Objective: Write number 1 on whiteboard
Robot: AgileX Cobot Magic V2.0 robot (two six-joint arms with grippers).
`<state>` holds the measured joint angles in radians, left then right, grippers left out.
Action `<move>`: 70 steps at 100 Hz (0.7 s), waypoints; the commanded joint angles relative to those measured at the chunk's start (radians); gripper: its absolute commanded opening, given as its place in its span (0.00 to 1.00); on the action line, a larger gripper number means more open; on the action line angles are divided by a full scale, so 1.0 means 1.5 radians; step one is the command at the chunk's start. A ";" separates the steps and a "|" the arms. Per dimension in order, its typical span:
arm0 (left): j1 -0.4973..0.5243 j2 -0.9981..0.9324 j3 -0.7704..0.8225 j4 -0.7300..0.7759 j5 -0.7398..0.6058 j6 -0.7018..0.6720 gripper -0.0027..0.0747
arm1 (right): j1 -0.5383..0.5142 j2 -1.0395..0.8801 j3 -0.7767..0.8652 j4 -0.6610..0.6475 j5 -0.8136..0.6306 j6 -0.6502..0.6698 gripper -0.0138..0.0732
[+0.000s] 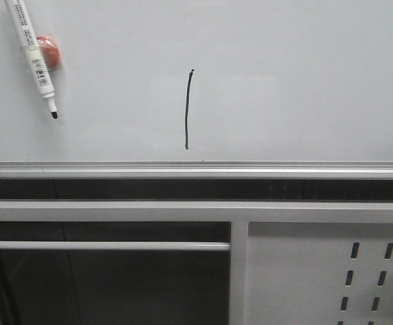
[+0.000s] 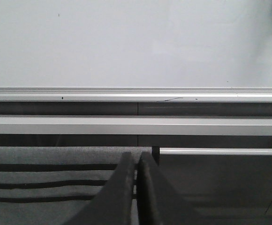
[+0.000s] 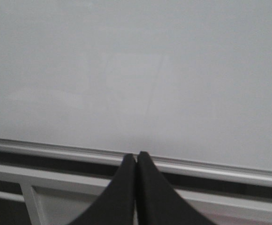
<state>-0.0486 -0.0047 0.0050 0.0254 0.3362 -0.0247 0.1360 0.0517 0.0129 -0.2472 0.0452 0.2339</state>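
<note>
number 1 [image 1: 188, 110] done on whiteboard [image 1: 284, 81], left gripper [image 2: 137, 161] and right gripper [image 3: 136, 158] both pinched together empty; uncapped marker [image 1: 35, 57] lying on board could roll and smudge.

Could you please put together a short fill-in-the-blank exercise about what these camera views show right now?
1. The number 1 on the whiteboard is drawn in ____ ink.
2. The marker lies to the ____ of the number 1 in the front view.
3. The left gripper and right gripper both have their fingers ____.
4. The marker's tip is ____, with no cap on it.

Missing words: black; left; shut; bare
</note>
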 commanded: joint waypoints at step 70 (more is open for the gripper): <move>-0.006 -0.018 0.015 -0.008 -0.044 -0.006 0.01 | -0.222 -0.055 0.018 0.105 0.122 -0.082 0.10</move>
<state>-0.0486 -0.0047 0.0050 0.0239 0.3362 -0.0247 -0.1901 -0.0075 0.0129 -0.0910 0.2441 0.1304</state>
